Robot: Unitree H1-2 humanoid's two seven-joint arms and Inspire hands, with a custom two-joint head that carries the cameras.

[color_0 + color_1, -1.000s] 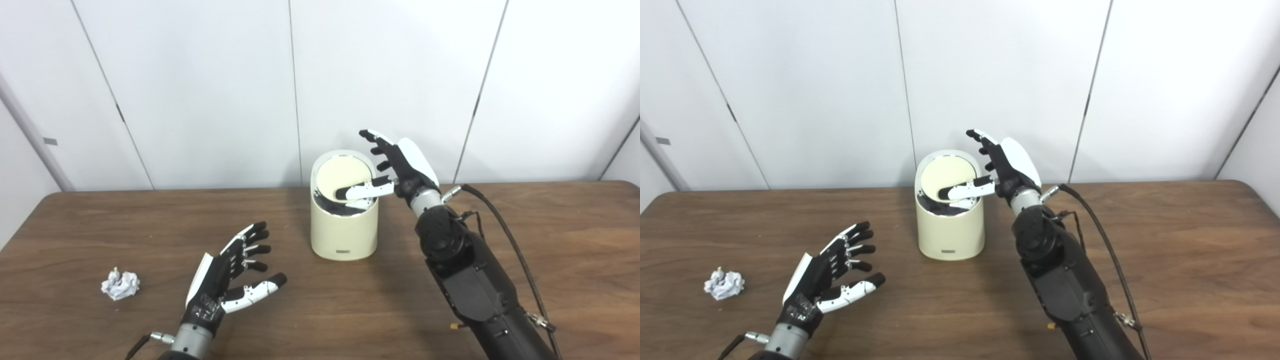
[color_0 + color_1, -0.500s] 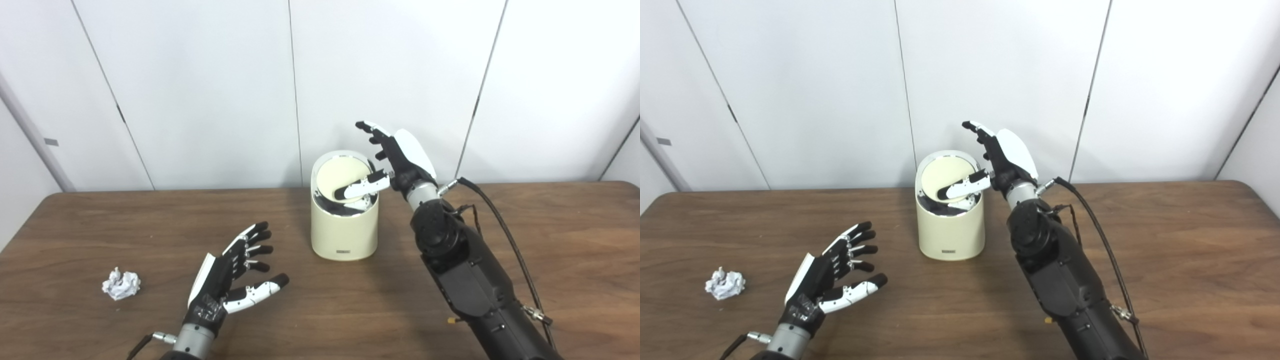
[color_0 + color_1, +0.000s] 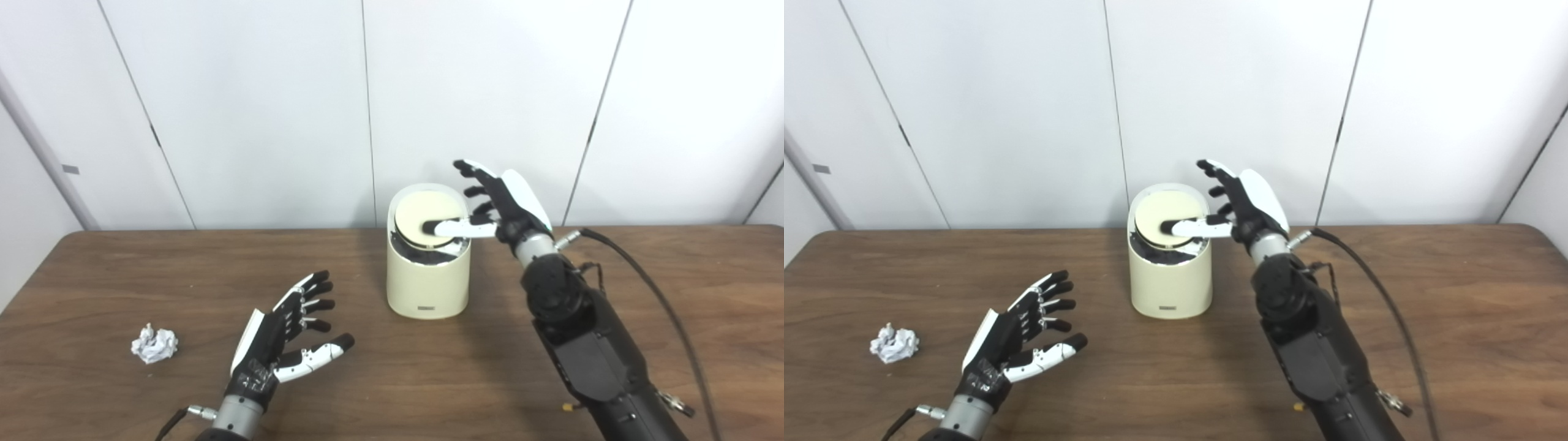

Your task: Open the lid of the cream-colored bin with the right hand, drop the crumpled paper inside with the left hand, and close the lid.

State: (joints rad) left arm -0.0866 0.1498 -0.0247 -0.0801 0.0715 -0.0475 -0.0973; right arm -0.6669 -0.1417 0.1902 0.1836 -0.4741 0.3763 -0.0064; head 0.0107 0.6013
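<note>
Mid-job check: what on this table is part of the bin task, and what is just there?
Part of the job:
- cream-colored bin, its lid tilted, dark gap showing in front
- crumpled paper, lying apart on the table
- right hand, thumb on the lid
- left hand, open, empty

Just there:
- table
- black cable by the right arm

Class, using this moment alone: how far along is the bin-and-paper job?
Done: nothing complete. In hand: the right hand reaches over the cream bin, thumb lying on its tilted lid, a dark gap showing beneath. Left: the crumpled paper lies on the table, apart from the open, empty left hand; pick-up, drop and closing remain.
</note>
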